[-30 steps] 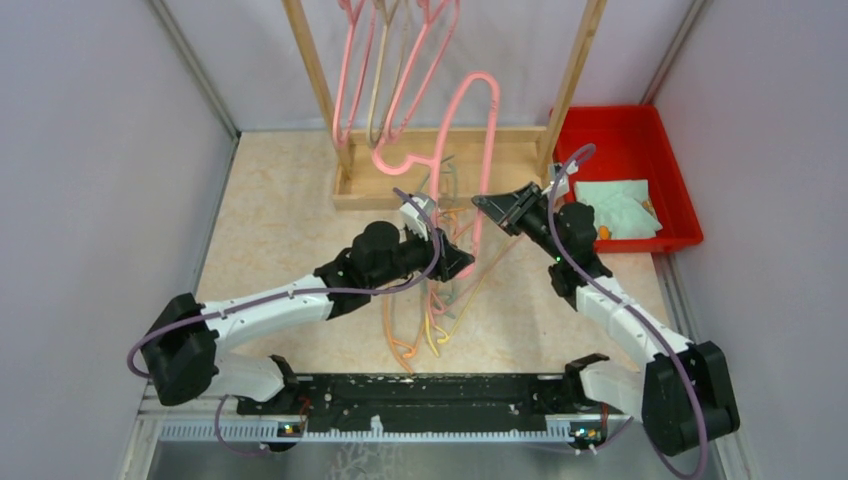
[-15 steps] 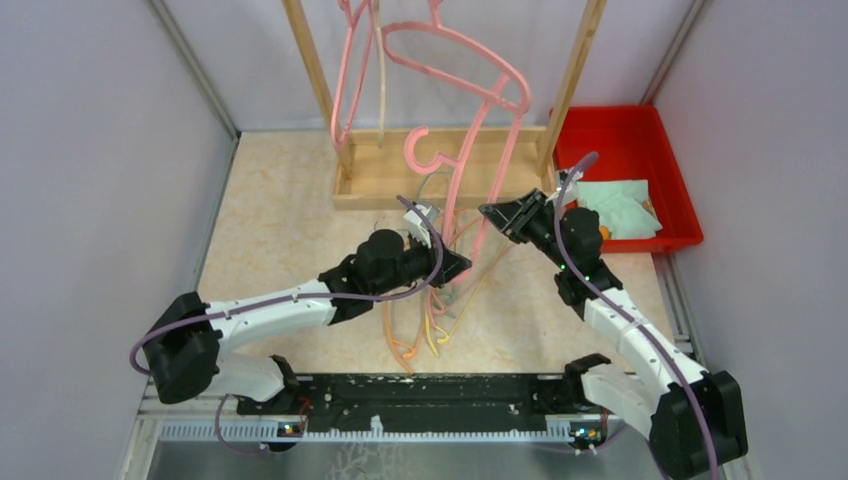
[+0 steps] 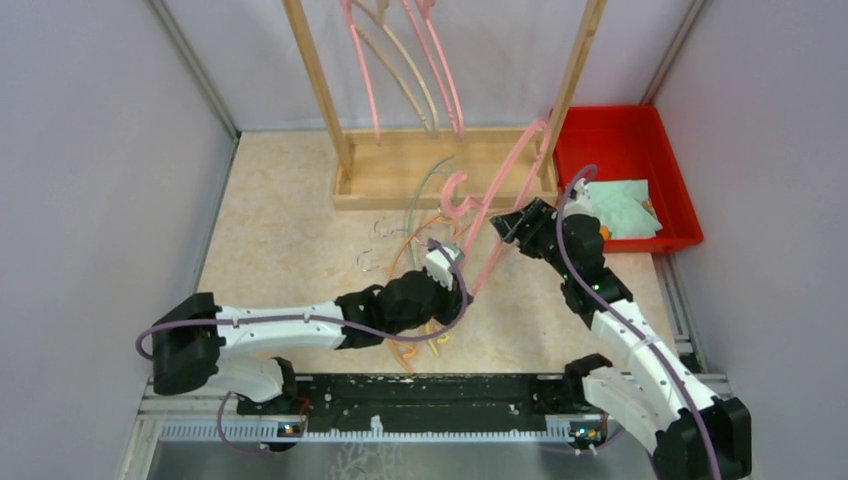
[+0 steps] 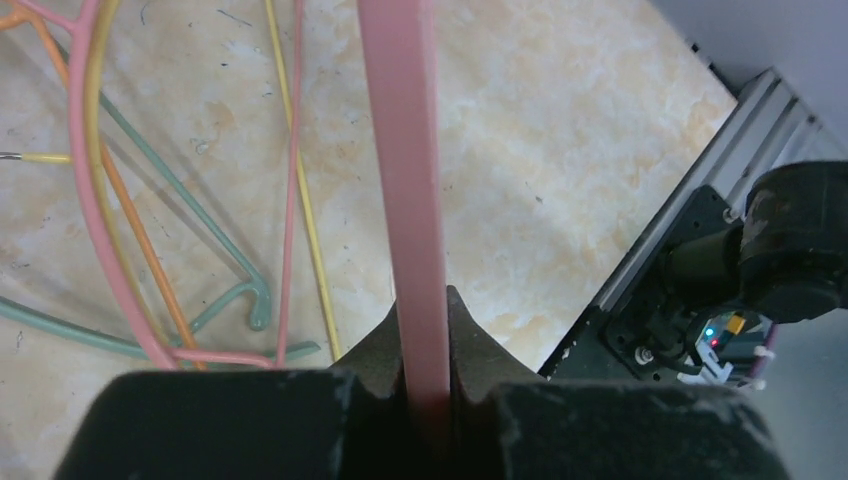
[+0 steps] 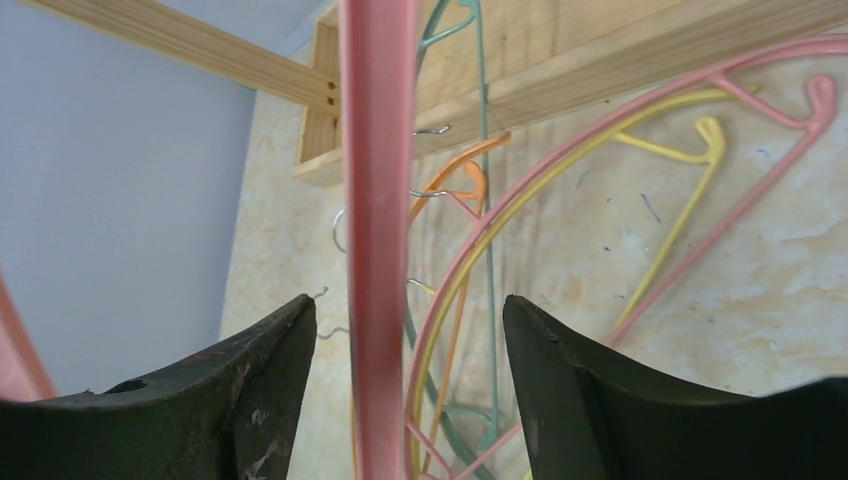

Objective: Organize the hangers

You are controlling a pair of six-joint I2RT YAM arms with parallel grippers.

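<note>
Since 1 sec ago: your left arm (image 3: 290, 325) has pulled back toward the near edge, tipping the thick pink hanger (image 4: 403, 150) from near-upright to a low lean, and your right fingers (image 5: 565, 370) have parted.

Largest first: beige marble-look tabletop (image 3: 270, 230). Wooden rack (image 3: 320, 90) at the far edge, w/ pink and beige hung hangers (image 3: 405, 88) on it. Red bin (image 3: 620, 140) far right, holding a pale cloth (image 3: 615, 205).

Left fingers (image 4: 378, 350) are clamped tight on the thick pink hanger's bar, mid-tabletop. Its far end leans up toward the rack's right post, and its hook sits in front of the rack base. Right fingers stand apart w/ that same bar running between them, apparently touching neither. A loose pile of thin hangers (image 3: 425, 240) (orange, green, yellow, pink) lies flat on the tabletop below.

Step in hand, prob.: a hand-over or regrip so the hook can go on the rail. To do it well, keep the left clamp firm, back the right fingers clear before swinging, re-take nearer the hook, and lift w/o snagging the pile.

Views: overhead alone shows the whole lean, hook and rack. Left wrist alone proves the clamp. Right wrist alone shows the gap either side of the bar.
</note>
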